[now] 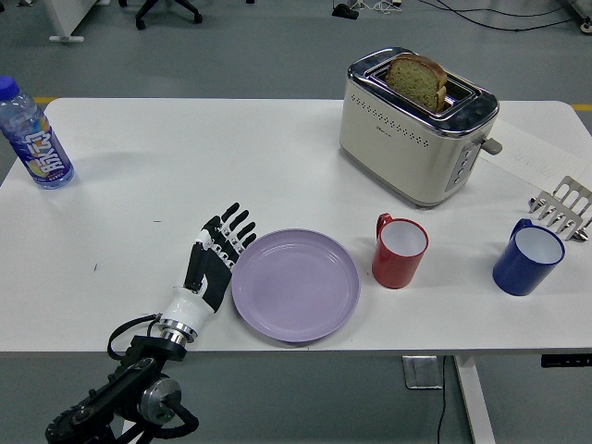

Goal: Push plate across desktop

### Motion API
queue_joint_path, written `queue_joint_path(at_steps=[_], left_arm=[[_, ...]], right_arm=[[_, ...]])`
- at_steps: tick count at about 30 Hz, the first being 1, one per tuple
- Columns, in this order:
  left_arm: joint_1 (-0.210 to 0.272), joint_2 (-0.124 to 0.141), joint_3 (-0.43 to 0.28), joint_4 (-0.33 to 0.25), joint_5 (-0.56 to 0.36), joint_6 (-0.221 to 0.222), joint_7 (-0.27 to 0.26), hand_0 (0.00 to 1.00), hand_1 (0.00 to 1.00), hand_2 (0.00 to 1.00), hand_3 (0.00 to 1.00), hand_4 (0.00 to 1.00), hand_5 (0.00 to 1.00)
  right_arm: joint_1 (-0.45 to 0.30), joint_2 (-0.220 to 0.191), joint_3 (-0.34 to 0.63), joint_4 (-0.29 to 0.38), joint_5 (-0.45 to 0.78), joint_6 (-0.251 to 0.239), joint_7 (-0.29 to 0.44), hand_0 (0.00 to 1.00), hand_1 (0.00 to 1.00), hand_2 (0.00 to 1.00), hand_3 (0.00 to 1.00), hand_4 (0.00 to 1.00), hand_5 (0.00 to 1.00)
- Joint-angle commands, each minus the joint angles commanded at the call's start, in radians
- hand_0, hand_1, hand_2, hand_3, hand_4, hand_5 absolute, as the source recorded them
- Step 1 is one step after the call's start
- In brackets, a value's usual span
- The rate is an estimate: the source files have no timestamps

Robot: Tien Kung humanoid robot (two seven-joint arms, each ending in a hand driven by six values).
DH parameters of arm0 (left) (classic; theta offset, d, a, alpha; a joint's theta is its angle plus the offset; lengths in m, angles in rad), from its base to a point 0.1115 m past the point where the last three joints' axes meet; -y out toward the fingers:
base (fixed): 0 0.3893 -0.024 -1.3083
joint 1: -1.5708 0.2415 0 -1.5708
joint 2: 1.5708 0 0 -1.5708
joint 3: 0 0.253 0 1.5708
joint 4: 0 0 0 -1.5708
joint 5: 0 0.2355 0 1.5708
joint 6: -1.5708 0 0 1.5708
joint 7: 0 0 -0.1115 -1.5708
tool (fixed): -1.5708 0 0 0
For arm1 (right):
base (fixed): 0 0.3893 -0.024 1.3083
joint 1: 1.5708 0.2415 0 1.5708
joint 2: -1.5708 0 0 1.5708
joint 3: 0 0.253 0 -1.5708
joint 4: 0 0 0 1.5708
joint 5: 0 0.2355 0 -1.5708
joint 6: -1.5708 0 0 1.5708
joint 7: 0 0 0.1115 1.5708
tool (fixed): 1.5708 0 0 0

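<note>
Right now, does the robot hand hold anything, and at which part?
Nothing is held. The left hand is open, fingers straight, with its side against the left rim of the purple plate, pushing rather than gripping it.

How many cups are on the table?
2. The red cup stands right of the purple plate, in front of the toaster. The blue cup stands near the table's right edge. No others show.

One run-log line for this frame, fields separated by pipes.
left hand open, flat against round lilac plate left rim | plate near red mug, gap remains | right hand unseen
</note>
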Motion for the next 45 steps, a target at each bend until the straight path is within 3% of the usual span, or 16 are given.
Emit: queue_joint_path(at_steps=[7, 14, 26, 28, 35, 37, 38, 45], left_arm=[[-0.006, 0.000, 0.008, 0.000, 0.000, 0.001, -0.001, 0.872, 0.890, 0.944, 0.934, 0.478, 0.998], [-0.008, 0.000, -0.056, 0.000, 0.020, 0.014, -0.002, 0.871, 0.888, 0.944, 0.932, 0.477, 0.998], [0.027, 0.000, -0.284, -0.026, 0.108, 0.034, 0.035, 0.866, 0.885, 0.938, 0.921, 0.478, 0.998], [0.034, 0.002, -0.314, -0.031, 0.118, 0.034, 0.041, 0.830, 0.855, 0.902, 0.885, 0.477, 0.998], [0.061, 0.052, -0.445, -0.055, 0.155, 0.020, 0.083, 0.805, 0.833, 0.881, 0.851, 0.478, 0.998], [0.069, 0.072, -0.488, -0.064, 0.172, 0.005, 0.116, 0.805, 0.833, 0.881, 0.851, 0.478, 0.998], [0.072, 0.076, -0.507, -0.067, 0.176, -0.001, 0.128, 0.764, 0.800, 0.827, 0.805, 0.481, 0.998], [0.089, 0.123, -0.658, -0.090, 0.222, -0.077, 0.257, 0.758, 0.798, 0.818, 0.796, 0.484, 0.998]], right_arm=[[-0.001, 0.000, 0.001, 0.000, -0.001, 0.000, -0.001, 0.625, 0.560, 0.657, 0.613, 0.167, 0.317], [-0.001, 0.001, 0.001, 0.000, 0.000, -0.001, -0.001, 0.625, 0.560, 0.657, 0.613, 0.167, 0.315], [-0.010, 0.001, 0.006, 0.000, 0.002, -0.002, -0.004, 0.626, 0.559, 0.656, 0.612, 0.167, 0.317], [-0.012, 0.002, 0.006, 0.000, 0.002, -0.002, -0.004, 0.626, 0.559, 0.656, 0.613, 0.167, 0.315], [-0.017, 0.002, 0.010, 0.000, -0.001, -0.002, -0.006, 0.627, 0.560, 0.656, 0.613, 0.167, 0.316], [-0.019, 0.002, 0.009, 0.000, 0.001, -0.003, -0.005, 0.627, 0.560, 0.656, 0.613, 0.167, 0.316], [-0.020, 0.002, 0.009, 0.000, 0.003, -0.003, -0.005, 0.627, 0.560, 0.657, 0.613, 0.167, 0.317], [-0.022, 0.003, 0.008, 0.000, 0.011, -0.005, -0.004, 0.628, 0.560, 0.657, 0.613, 0.167, 0.317]])
